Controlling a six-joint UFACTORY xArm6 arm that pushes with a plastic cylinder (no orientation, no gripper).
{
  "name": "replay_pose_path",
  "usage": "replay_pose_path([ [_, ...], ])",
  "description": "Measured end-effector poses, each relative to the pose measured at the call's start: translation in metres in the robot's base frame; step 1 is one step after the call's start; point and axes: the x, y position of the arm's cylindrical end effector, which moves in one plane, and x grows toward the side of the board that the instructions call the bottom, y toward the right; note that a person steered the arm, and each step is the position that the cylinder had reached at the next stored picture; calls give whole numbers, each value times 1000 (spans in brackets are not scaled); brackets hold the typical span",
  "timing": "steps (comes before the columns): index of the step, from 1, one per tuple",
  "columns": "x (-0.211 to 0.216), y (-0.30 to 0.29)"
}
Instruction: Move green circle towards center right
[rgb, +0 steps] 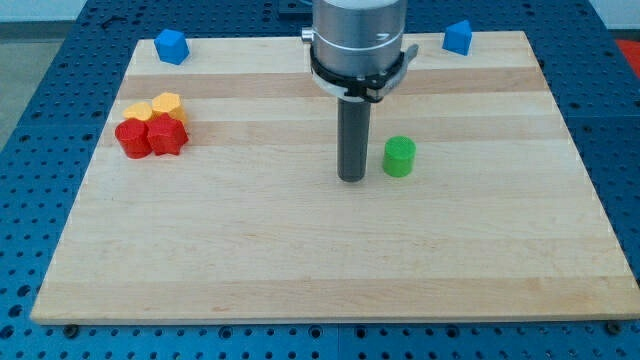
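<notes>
The green circle block (399, 157) stands on the wooden board (330, 250), a little right of the middle. My tip (351, 177) is the lower end of the dark rod hanging from the arm's silver body. It rests on the board just left of the green circle, with a small gap between them.
Two red blocks (150, 137) and two yellow blocks (153, 106) cluster at the view's left. A blue block (171, 46) sits at the top left corner and another blue block (458, 37) at the top right. The board lies on a blue perforated table (30, 150).
</notes>
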Motion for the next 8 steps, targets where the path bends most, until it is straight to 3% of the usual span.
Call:
replay_pose_path([
  [2,-18,57],
  [4,4,26],
  [5,8,43],
  [8,-7,158],
])
